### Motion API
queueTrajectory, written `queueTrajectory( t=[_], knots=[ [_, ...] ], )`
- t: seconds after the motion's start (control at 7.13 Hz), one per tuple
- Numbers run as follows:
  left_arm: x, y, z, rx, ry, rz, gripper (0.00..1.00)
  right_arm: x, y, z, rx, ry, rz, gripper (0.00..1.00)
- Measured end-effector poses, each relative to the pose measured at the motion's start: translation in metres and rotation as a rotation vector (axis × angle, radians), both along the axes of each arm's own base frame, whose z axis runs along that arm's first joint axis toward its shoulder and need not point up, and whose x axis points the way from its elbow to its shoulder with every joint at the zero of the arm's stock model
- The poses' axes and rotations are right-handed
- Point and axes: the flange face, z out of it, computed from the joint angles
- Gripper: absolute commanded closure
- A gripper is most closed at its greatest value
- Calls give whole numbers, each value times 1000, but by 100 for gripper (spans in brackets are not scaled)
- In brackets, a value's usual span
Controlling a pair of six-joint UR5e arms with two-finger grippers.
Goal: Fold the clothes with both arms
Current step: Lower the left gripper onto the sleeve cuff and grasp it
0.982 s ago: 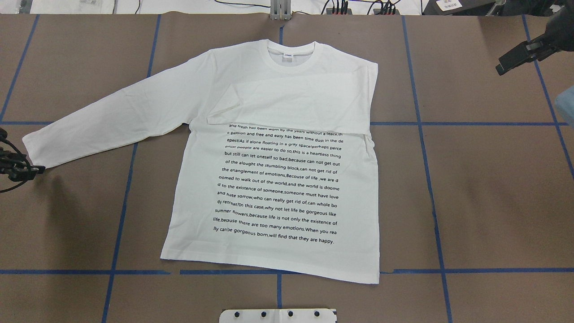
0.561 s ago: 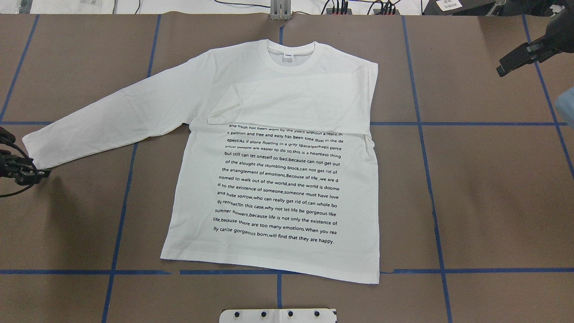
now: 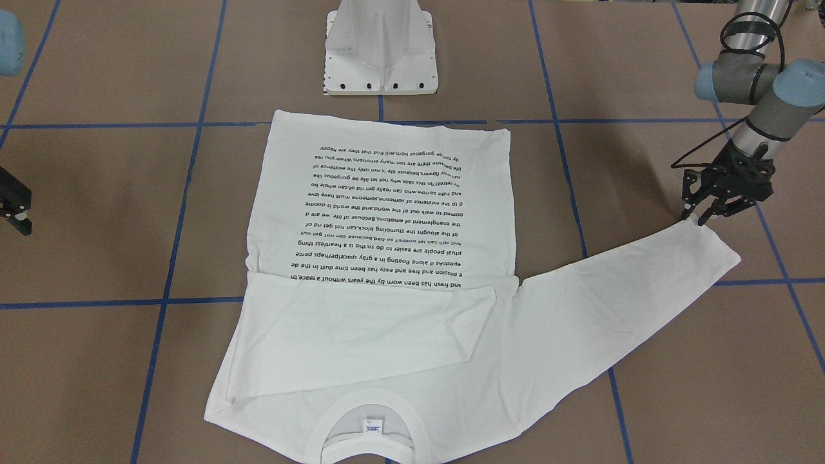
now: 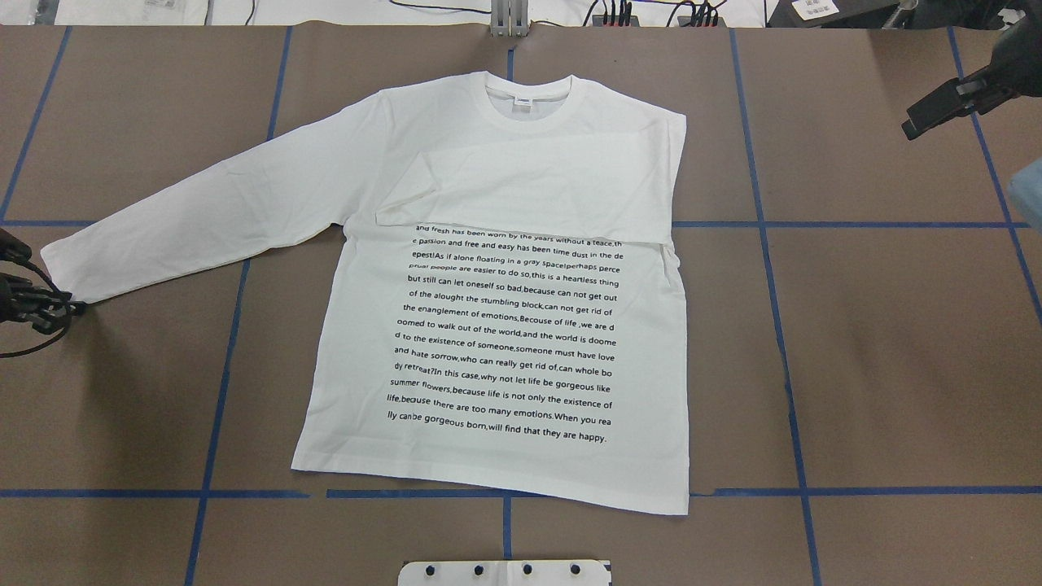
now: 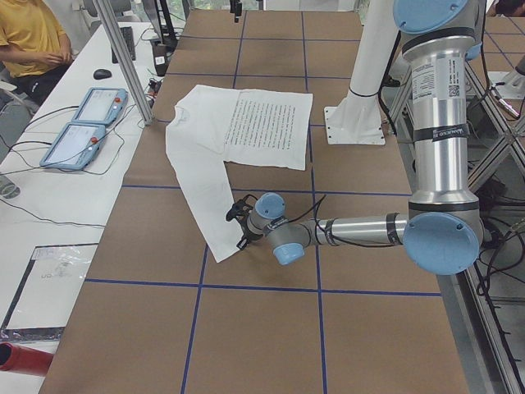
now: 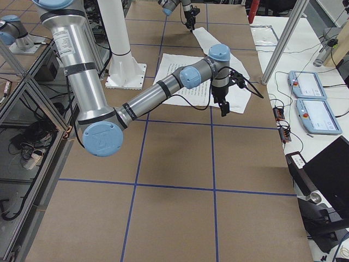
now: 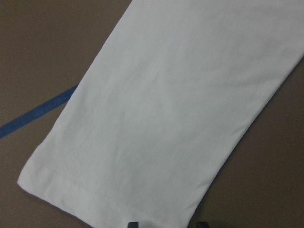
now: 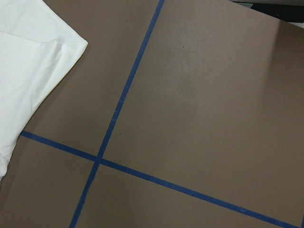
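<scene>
The white long-sleeved T-shirt (image 4: 505,187) lies flat, black print up, collar at the far side. One sleeve is folded across the chest (image 3: 361,322). The other sleeve (image 4: 203,212) stretches out toward the robot's left. My left gripper (image 4: 75,308) sits low at that sleeve's cuff corner (image 3: 699,225). In the left wrist view its open fingertips (image 7: 134,224) straddle the cuff hem (image 7: 114,199) without pinching it. My right gripper (image 4: 932,114) hangs off to the robot's right, away from the shirt (image 8: 23,61). I cannot tell whether it is open or shut.
The white pedestal (image 3: 380,58) stands just beyond the shirt's hem. Blue tape lines (image 4: 765,244) grid the brown table. A person (image 5: 25,33) sits beside a side table with two tablets (image 5: 82,123) and cables.
The left gripper has nudged a little at the cuff corner, first toward the sleeve, then slightly back. The right gripper has barely moved. The shirt lies as before.
</scene>
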Motion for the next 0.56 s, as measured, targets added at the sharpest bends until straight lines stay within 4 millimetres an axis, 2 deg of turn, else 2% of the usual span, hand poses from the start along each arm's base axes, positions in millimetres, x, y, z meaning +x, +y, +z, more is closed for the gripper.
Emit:
queueTrajectory(
  t=[0.28, 0.42, 0.56],
  knots=[
    [-1, -1, -6, 14, 8, 0, 100, 0, 0, 0, -1, 0, 1, 0],
    [-2, -3, -20, 38, 23, -1, 100, 0, 0, 0, -2, -1, 1, 0],
    [-6, -8, -43, 76, 49, -14, 100, 0, 0, -1, -1, -1, 2, 0]
  ],
)
